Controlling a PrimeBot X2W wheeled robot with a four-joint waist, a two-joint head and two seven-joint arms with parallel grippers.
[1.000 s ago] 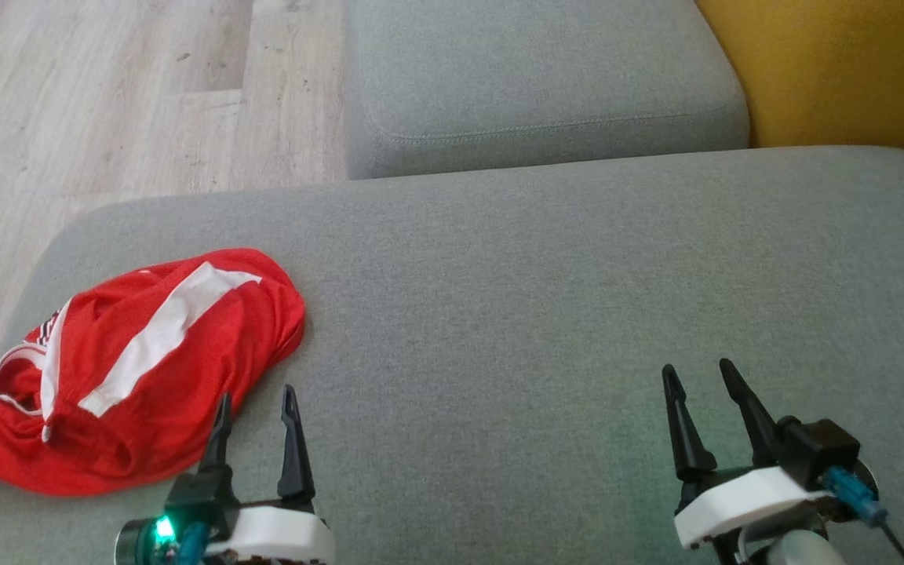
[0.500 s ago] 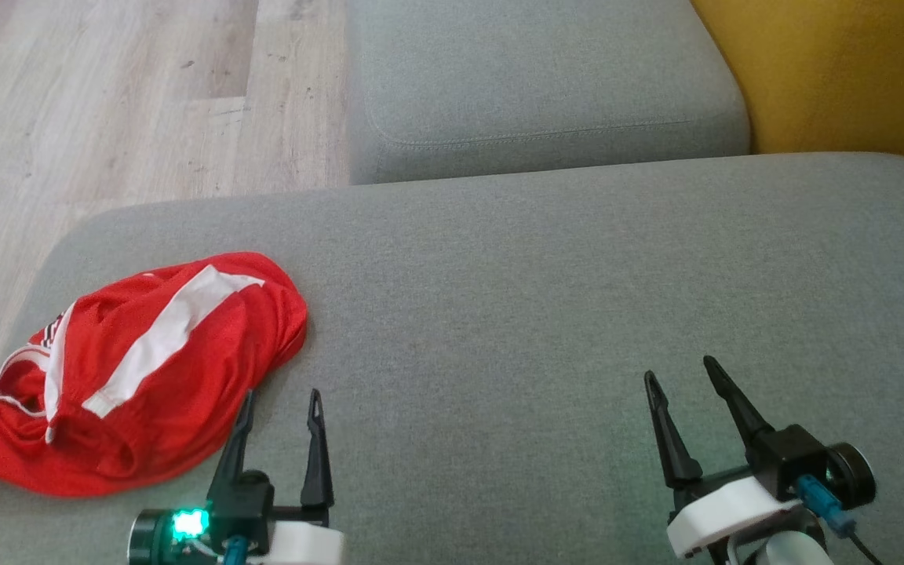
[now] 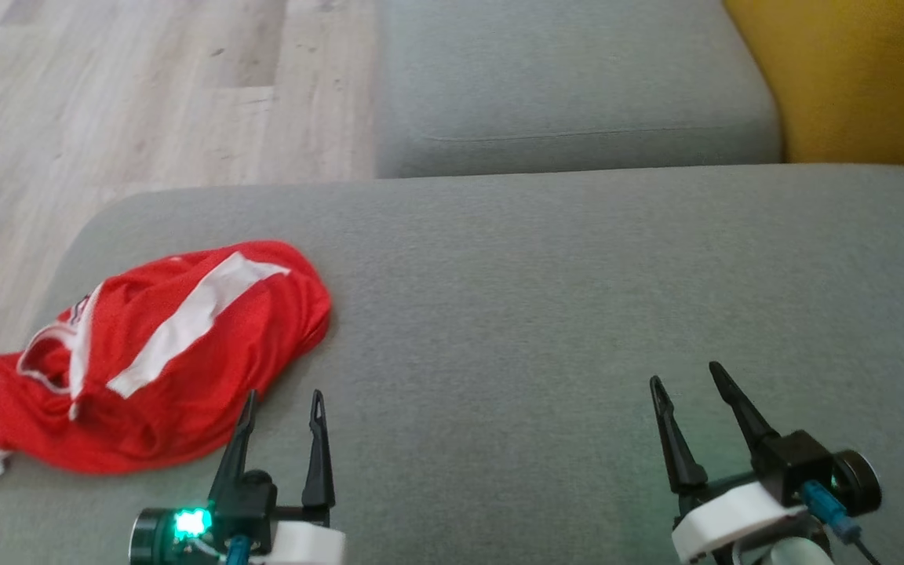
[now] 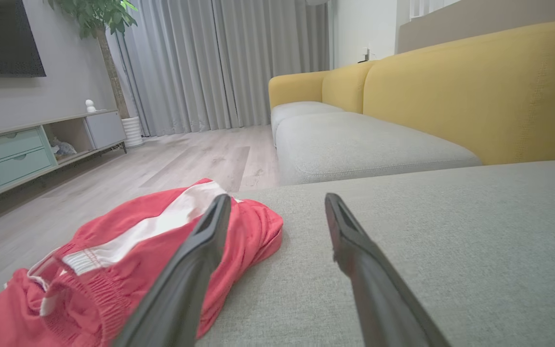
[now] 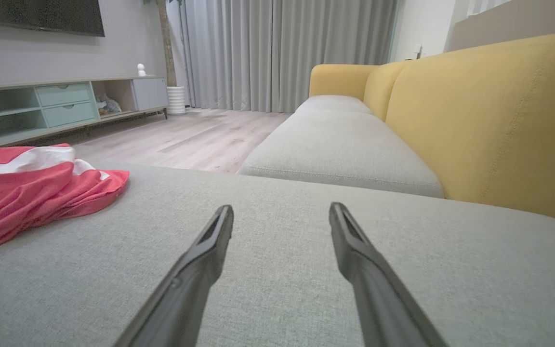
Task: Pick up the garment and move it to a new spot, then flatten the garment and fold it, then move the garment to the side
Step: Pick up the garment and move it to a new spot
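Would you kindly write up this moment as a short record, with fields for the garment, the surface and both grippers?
item: garment, red with a white stripe, crumpled in a heap
surface: grey cushion, with the garment at its left end
left arm: left gripper open, holding nothing, at the garment's near edge
right arm: right gripper open, holding nothing, over bare cushion, well apart from the garment
task stage: garment not yet picked up
background: wooden floor, yellow backrest

Soft even daylight, faint shadows — slight blur
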